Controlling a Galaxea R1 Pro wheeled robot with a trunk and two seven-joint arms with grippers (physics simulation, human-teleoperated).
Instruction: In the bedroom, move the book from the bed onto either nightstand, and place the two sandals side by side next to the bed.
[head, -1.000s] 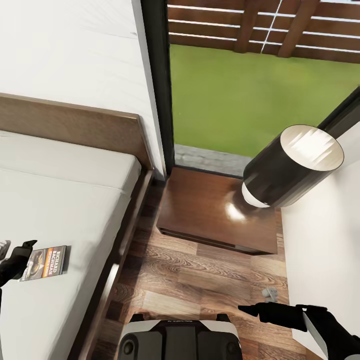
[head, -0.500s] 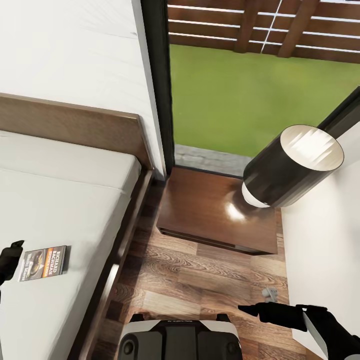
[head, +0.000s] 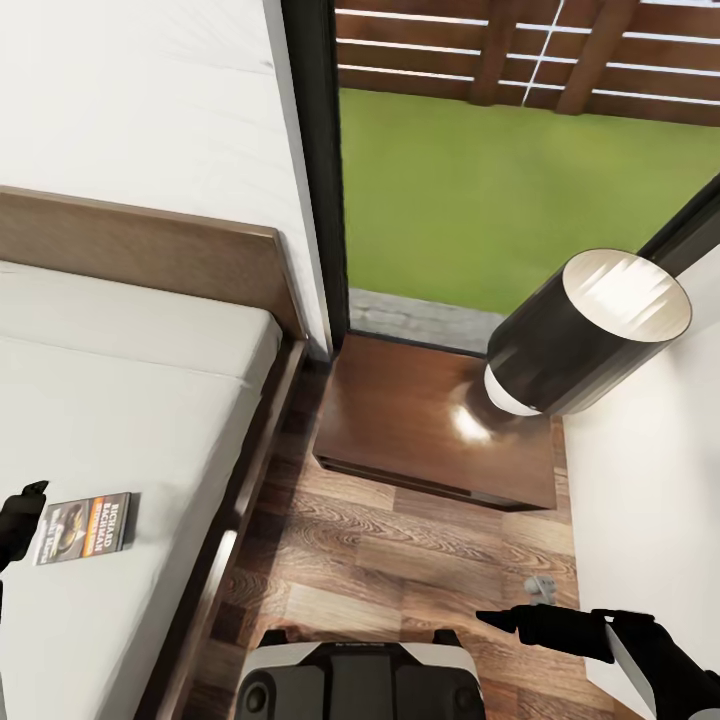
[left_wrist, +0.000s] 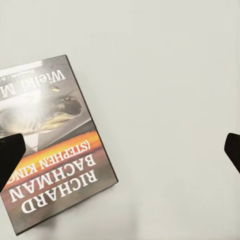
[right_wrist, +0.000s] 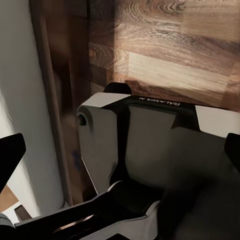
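Two grippers appear at the lower corners of the head view. The left gripper (head: 20, 520) sits at the left edge, over the mattress of the bed (head: 120, 400), just beside the book (head: 85, 526). In the left wrist view its jaws are spread wide, one dark fingertip (left_wrist: 11, 160) overlapping the book's (left_wrist: 52, 145) near edge and the other (left_wrist: 233, 150) well apart over bare mattress; nothing is gripped. The book lies flat on the off-white mattress, cover up (white "RICHARD BACHMAN" lettering and an orange band legible in the wrist view), near the bed's outer edge and well short of the headboard (head: 150, 245).

The right gripper (head: 520, 620) is held low at the right, over the wood-plank floor (head: 400, 560), near the white wall. In the right wrist view two dark fingertips (right_wrist: 10, 155) stand far apart at opposite edges, so this claw is likewise released and empty; between them that camera sees the robot's own base (right_wrist: 150, 145) and the floor.

The nightstand (head: 430, 420) stands between the bed frame and the right-hand wall, directly below the tall dark-framed window (head: 320, 170). Its glossy reddish-brown top carries a bright reflection. A black cylindrical lamp shade (head: 585, 335) with a pale interior overlaps the nightstand's far right corner in the head view. Something small and grey shows near the right gripper; its identity cannot be determined.
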